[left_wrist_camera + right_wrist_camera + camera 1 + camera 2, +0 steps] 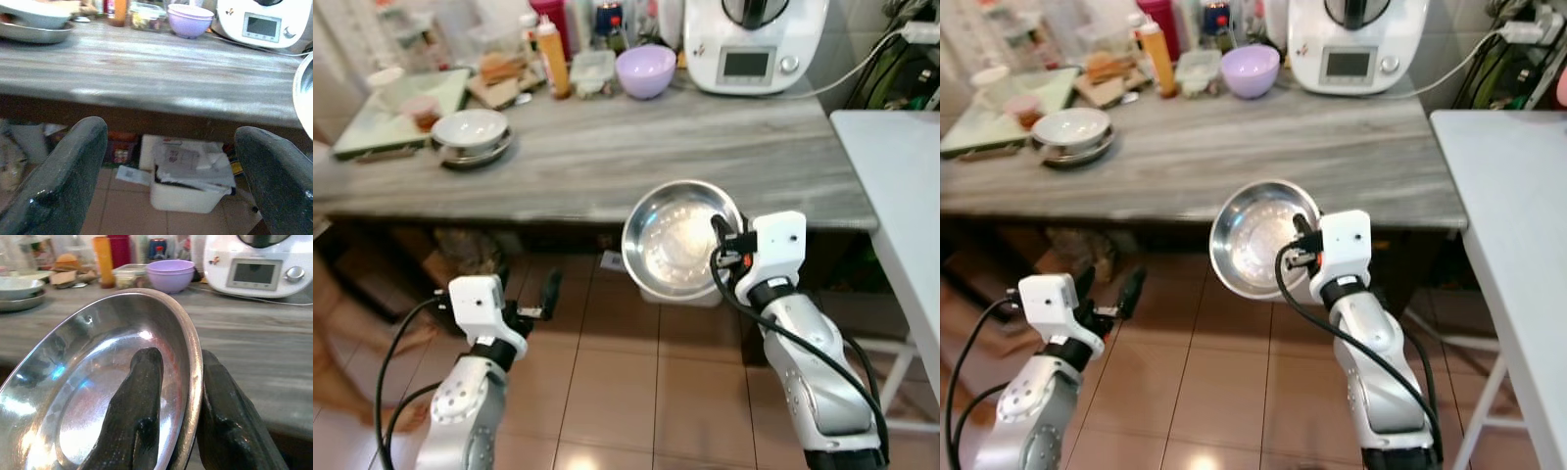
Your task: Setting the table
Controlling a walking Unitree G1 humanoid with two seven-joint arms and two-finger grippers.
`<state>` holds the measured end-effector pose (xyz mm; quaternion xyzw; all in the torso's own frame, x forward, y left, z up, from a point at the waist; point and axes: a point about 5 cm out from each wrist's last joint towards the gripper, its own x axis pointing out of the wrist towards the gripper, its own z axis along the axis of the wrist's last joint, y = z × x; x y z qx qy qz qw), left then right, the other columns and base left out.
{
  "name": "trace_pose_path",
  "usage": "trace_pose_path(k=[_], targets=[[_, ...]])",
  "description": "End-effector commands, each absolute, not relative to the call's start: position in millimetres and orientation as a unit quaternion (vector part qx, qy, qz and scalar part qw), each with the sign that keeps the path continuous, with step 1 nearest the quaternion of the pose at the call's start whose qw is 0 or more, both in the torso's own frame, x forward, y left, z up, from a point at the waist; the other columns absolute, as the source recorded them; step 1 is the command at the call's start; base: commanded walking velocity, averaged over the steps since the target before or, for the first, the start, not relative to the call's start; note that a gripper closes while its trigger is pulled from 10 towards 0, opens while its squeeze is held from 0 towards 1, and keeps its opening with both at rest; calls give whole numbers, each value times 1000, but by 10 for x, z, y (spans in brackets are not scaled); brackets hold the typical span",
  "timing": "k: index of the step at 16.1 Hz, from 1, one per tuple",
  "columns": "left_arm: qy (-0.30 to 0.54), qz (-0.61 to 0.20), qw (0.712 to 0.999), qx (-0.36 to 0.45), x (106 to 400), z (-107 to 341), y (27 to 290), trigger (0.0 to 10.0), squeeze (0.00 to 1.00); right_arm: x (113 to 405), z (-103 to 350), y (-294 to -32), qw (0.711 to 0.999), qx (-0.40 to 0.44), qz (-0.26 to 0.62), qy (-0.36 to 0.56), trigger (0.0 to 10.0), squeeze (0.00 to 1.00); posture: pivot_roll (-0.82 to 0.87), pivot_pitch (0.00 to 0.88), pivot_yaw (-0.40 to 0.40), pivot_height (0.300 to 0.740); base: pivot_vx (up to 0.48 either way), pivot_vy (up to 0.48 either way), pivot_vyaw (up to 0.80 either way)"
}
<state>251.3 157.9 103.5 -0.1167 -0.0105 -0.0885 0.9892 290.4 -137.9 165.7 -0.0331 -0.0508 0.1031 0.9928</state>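
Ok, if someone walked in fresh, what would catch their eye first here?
Probably the shiny round steel bowl, tilted and pinched by its rim in the right end effector, in front of the grey wooden counter. Next, the lilac plastic bowl beside the white kitchen machine at the counter's back. The left end effector hangs open.

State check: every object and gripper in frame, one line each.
steel bowl: tilted, held off the counter by its rim
right gripper: shut on the steel bowl, one finger inside, one outside
left gripper: open, holding nothing, in front of the counter edge
purple bowl: upright on the counter
white bowl: upright, stacked on a metal dish
kitchen machine: lid on, cord attached
orange bottle: upright, capped
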Motion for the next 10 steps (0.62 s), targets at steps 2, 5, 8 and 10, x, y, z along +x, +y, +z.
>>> trace_pose_path(k=[2,5,8,10], targets=[[-11,-95,989,-112,2511,1044,1558,10000,0,2894,1673,-1431,993,-35,94,-55,10000,0,-116,118,95,740,480,0,0],[-8,-99,989,-111,2518,1038,1553,10000,0,2898,1677,-1434,994,-35,89,-56,10000,0,-119,116,97,740,480,0,0],[-5,-109,988,-113,2517,1033,1525,10000,0,2902,1676,-1440,994,-34,84,-55,10000,0,-118,116,97,740,480,0,0],[-1,-112,987,-118,2500,1024,1518,10000,0,2903,1675,-1443,995,-33,83,-54,10000,0,-118,117,97,740,431,0,0]])
